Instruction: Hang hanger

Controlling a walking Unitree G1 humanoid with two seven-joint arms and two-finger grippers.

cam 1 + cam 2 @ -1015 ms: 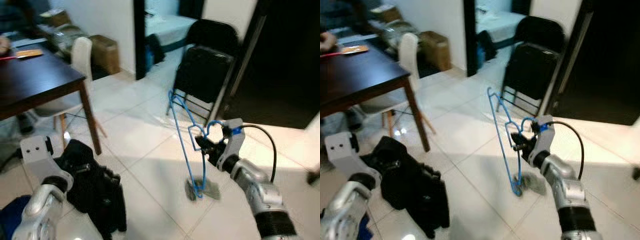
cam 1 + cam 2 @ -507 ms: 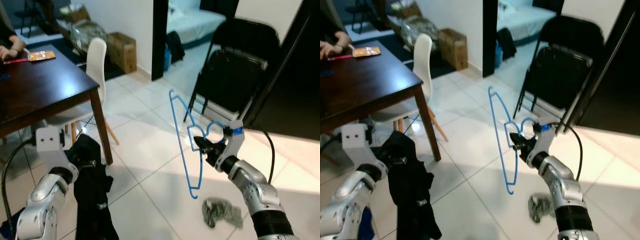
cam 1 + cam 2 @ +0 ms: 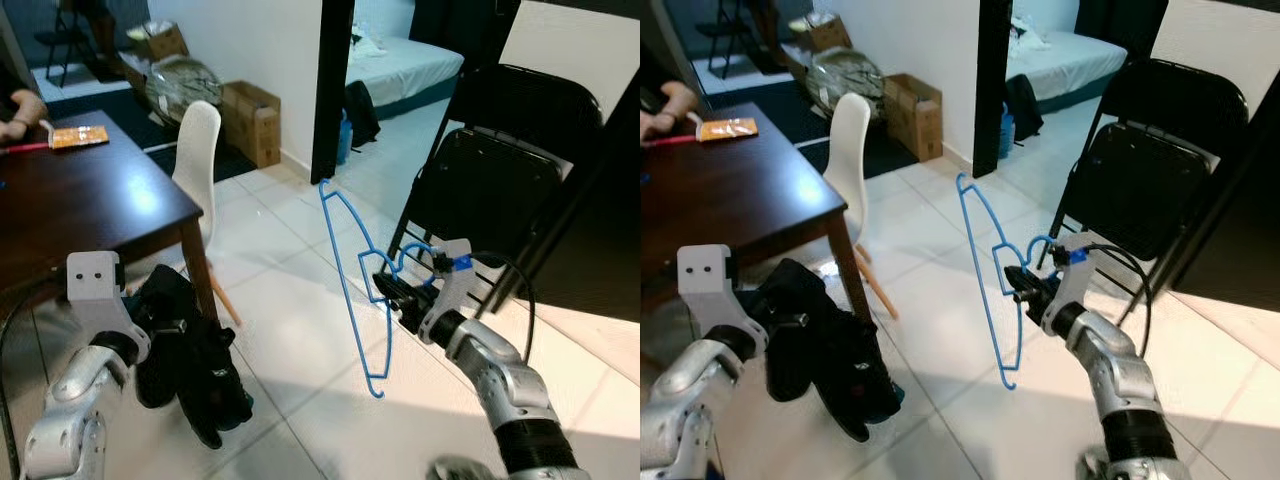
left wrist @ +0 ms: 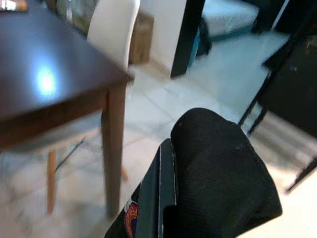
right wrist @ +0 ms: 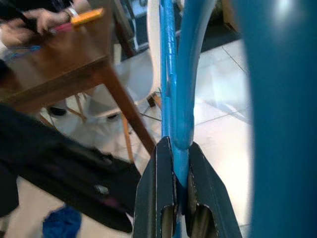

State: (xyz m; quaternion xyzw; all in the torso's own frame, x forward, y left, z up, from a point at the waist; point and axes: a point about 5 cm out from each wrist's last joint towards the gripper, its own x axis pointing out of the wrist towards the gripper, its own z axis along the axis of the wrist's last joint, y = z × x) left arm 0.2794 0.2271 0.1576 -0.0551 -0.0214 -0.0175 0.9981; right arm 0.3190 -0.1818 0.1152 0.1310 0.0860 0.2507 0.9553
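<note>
gripping blue hanger [image 3: 352, 268] – right gripper [image 3: 392, 291], left gripper [image 3: 790, 322] w/ black garment [image 3: 835, 370]

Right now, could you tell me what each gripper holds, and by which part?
Right gripper: blue hanger, near its hook. Left gripper: black garment, by a fold.

A bright blue wire hanger [image 3: 350, 285] sits in the black-fingered right hand [image 3: 398, 296], a black cloth garment [image 3: 190, 365] in the left hand [image 3: 160, 328], beside a dark brown wooden surface [image 3: 80, 210], over white floor tiles [image 3: 290, 330].
</note>
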